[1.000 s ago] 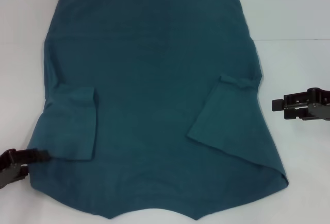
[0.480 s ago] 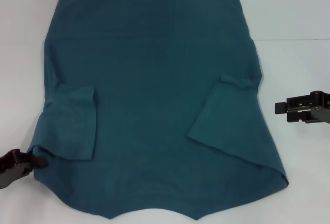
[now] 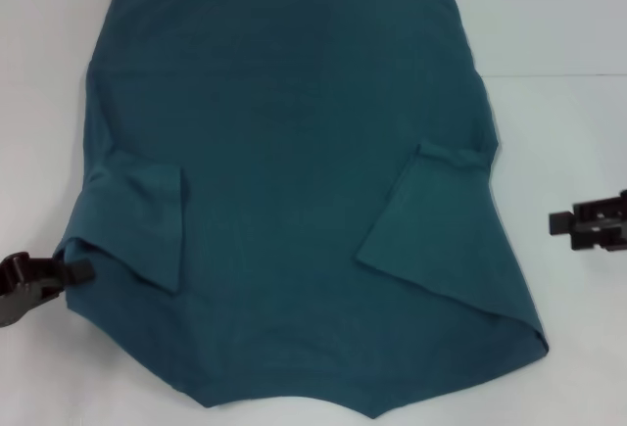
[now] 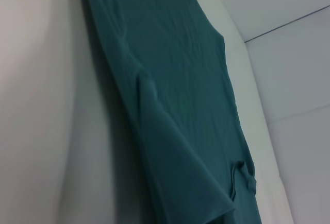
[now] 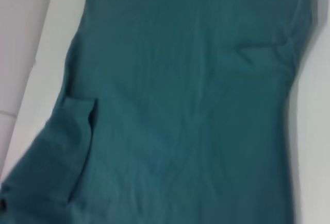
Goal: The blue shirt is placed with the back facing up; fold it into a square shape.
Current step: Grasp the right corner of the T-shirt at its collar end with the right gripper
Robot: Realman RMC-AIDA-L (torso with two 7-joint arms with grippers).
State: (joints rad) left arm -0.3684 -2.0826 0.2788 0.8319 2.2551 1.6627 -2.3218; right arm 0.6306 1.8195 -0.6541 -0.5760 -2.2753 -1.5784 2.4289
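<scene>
The shirt (image 3: 294,201) is laid flat on the white table (image 3: 558,24), plain side up, and fills most of the head view. Both sleeves are seen folded inward onto the body. The left gripper (image 3: 73,271) is found at the shirt's left edge, beside the folded left sleeve, clamped on the cloth there; the edge is raised slightly and puckered at that point. The right gripper (image 3: 560,222) is held above the table to the right of the shirt, apart from it. Its fingers are parted.
</scene>
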